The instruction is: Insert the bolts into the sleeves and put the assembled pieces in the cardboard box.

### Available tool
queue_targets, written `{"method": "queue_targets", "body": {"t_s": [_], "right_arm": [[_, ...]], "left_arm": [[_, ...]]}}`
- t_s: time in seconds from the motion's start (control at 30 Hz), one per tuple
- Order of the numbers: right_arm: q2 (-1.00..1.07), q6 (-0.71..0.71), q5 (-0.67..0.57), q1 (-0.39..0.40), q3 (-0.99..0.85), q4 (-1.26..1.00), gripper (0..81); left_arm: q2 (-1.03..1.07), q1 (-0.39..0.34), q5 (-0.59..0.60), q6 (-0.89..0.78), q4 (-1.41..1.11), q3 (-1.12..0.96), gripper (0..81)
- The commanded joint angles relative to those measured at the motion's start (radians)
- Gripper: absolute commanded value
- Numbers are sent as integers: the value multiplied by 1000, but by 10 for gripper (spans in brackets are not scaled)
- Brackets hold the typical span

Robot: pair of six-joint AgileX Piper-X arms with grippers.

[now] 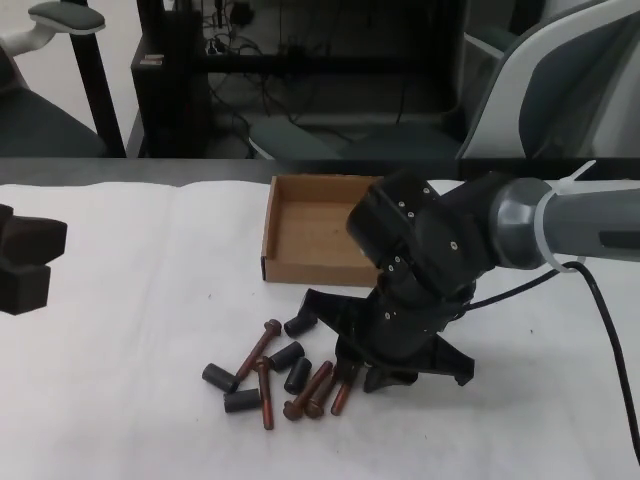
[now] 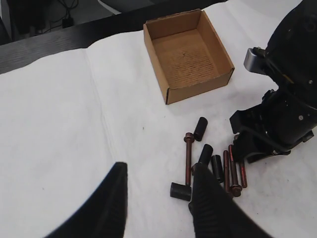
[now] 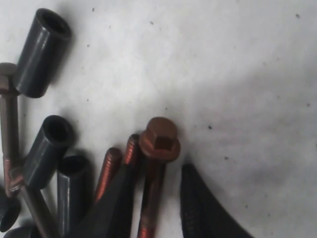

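Observation:
Several copper-coloured bolts (image 1: 312,390) and black sleeves (image 1: 286,356) lie in a loose pile on the white cloth, in front of the open cardboard box (image 1: 268,238). My right gripper (image 1: 352,372) is down on the right side of the pile. In the right wrist view it (image 3: 158,213) is open, its fingers either side of the shaft of a hex-head bolt (image 3: 158,141), with sleeves (image 3: 42,52) beside it. My left gripper (image 2: 158,208) is open and holds nothing, raised over the cloth to the left of the pile (image 2: 213,166).
The box (image 2: 198,89) has nothing inside it. A dark bench edge (image 1: 120,170) runs behind the cloth, with chairs and cables beyond. The right arm (image 2: 290,104) stands beside the box's near right corner. Bare cloth (image 1: 130,330) stretches left of the pile.

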Motion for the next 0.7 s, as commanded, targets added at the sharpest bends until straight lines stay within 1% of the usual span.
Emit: {"method": "queue_targets", "body": {"t_s": [0.0,0.2,0.43,0.47,0.5,0.57,0.6,0.67], "right_arm": [[28,2,-17,6,-1,13,337],[57,2,-42,6,-11,45,337],[57,2,-42,6,-11,50,333],[57,2,-42,6,-11,56,297],[57,-1,-42,6,-11,62,235],[57,-13,-42,6,-11,63,59],[57,-20,-42,6,-11,63,13],[57,-31,-42,6,-11,56,3]], "left_arm": [[2,2,-1,6,-12,-12,433],[2,2,-9,6,-12,-12,433],[2,2,-20,6,-12,-12,433],[2,2,-20,6,-12,-12,433],[2,2,-20,6,-12,-12,433],[2,2,-20,6,-12,-12,433],[2,2,-20,6,-12,-12,433],[2,2,-20,6,-12,-12,433]]}}
